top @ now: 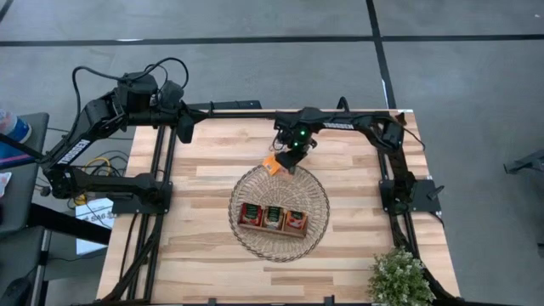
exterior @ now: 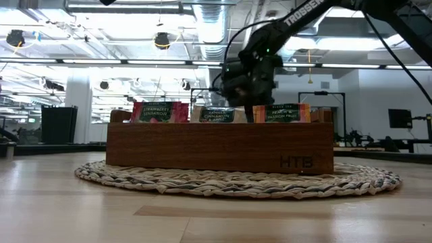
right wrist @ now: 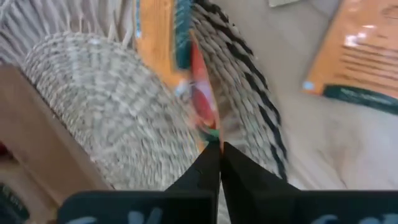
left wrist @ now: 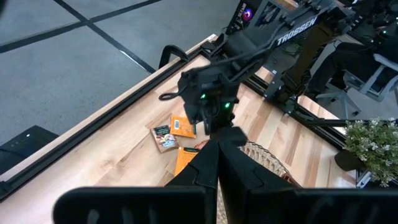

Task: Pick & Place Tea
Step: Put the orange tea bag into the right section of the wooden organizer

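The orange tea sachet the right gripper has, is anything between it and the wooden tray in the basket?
Nothing visible blocks it. The right gripper is shut on the orange sachet at the wicker basket's far rim; only open basket weave lies between it and the wooden tray.

High view looks straight down, low view level; both share the basket [top: 279,212]

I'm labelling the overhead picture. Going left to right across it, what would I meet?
Folded left arm → wicker basket holding the wooden tray of tea packets → potted plant.
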Tool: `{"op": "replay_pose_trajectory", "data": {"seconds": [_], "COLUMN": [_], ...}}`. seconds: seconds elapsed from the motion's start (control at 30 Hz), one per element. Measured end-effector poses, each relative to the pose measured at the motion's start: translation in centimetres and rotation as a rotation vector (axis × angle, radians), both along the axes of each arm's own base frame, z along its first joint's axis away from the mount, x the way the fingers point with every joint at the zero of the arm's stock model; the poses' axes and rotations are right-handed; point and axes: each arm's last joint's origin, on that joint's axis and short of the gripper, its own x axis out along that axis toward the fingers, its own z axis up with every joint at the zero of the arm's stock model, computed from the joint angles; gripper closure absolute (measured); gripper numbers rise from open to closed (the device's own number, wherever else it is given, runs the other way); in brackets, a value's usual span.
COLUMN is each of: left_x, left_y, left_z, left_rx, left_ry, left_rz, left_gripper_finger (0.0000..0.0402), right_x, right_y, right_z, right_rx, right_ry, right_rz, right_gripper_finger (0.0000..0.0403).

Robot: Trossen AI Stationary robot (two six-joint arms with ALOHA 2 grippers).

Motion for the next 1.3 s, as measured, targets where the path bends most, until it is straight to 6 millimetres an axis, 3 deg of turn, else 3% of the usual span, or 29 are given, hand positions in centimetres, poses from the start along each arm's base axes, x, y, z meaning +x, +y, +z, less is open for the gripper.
{"op": "replay_pose_trajectory", "data": {"seconds": [0.13,0.33,0.5,0.63,0.77,1.07,1.3], "left_x": [0.0,0.0,0.0,-0.1,-0.2,-0.5,-0.1], "left_y": [0.0,0.0,0.0,-0.1,-0.1,-0.6,-0.9], "left_z": [0.0,0.0,-0.1,-0.3,-0.5,-1.2,-1.4], "left_rx": [0.015,0.025,0.031,0.045,0.054,0.008,-0.071], "left_ry": [0.006,0.01,0.021,0.048,0.078,0.15,0.114], "left_rz": [-0.008,-0.013,-0.022,-0.035,-0.05,-0.142,-0.302], "left_gripper_finger": [0.0401,0.0401,0.0401,0.0401,0.0401,0.0401,0.0401], "right_x": [-0.6,-1.7,-2.7,-2.7,-2.1,1.2,0.8], "right_y": [0.2,1.5,4.4,7.7,11.2,17.3,20.0], "right_z": [2.4,8.3,13.6,16.6,18.3,18.3,22.6], "right_rx": [-0.03,-0.079,-0.107,-0.11,-0.089,-0.029,-0.204], "right_ry": [-0.002,-0.059,-0.092,-0.096,-0.069,-0.071,-0.285], "right_rz": [0.017,0.035,0.065,0.106,0.17,0.255,0.128], "right_gripper_finger": [0.0401,0.0402,0.0403,0.0403,0.0403,0.0403,0.0403]}}
